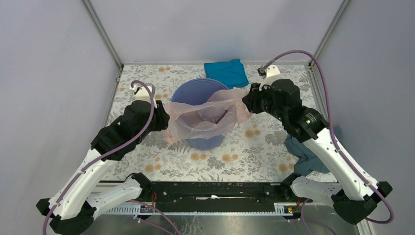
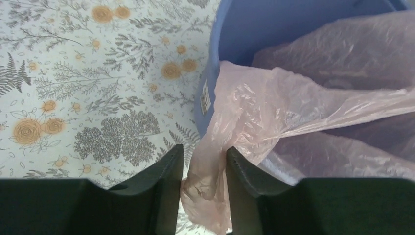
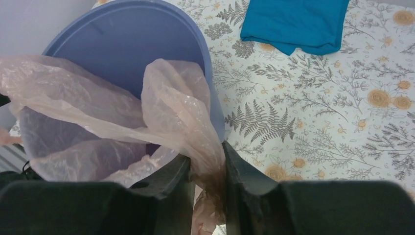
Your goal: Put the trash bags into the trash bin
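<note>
Pink filmy plastic, the trash bag [image 1: 183, 122], is stretched across the mouth of the lavender-blue trash bin [image 1: 192, 93] at the middle of the floral counter [image 1: 254, 142]. Part of it sags inside and part drapes over the near rim. My left pincer [image 2: 204, 164] is clenched on a bunched edge of the bag at the bin's 9 o'clock. My right pincer [image 3: 205, 164] grips another gathered edge at 3 o'clock. A bright blue folded cloth [image 1: 226, 72] lies at the bin's 1 o'clock, and a grey-blue cloth [image 1: 299, 155] lies at 4 o'clock beneath my right arm.
</note>
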{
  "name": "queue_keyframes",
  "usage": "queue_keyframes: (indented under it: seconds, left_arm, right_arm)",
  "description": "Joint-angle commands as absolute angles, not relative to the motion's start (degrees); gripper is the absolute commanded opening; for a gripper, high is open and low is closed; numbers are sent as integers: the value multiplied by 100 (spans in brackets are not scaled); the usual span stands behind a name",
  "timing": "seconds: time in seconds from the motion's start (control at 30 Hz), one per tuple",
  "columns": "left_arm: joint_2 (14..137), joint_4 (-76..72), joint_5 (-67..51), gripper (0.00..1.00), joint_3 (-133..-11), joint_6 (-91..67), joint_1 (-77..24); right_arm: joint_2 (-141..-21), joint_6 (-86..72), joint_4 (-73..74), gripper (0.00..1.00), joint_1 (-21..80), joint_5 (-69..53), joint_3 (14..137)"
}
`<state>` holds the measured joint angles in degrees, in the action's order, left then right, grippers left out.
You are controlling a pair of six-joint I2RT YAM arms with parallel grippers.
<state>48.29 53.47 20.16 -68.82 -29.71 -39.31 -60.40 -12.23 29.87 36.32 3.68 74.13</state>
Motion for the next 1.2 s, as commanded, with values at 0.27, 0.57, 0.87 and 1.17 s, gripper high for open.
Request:
queue_keyframes:
  seconds: [0.27, 0.57, 0.87, 1.17]
  left_arm:
    - [5783, 4084, 3047, 44, -7292, -2328, -3651]
    - [6623, 3561, 2008, 34, -7476, -2206, -2443]
    - [6386, 3013, 775, 50, -7014, -2501, -1949]
    - [5799, 3502, 635, 69, -7075, -2427, -1951]
  right_arm:
    - [-7344, -1139, 2408, 25, 3552, 1441, 8105]
    - [-8137, -1052, 2001, 37, 3053, 955, 8424]
    - [-8468, -976, 1793, 30, 2820, 363, 8373]
    - [-8020, -1183, 1488, 33, 2821, -124, 7920]
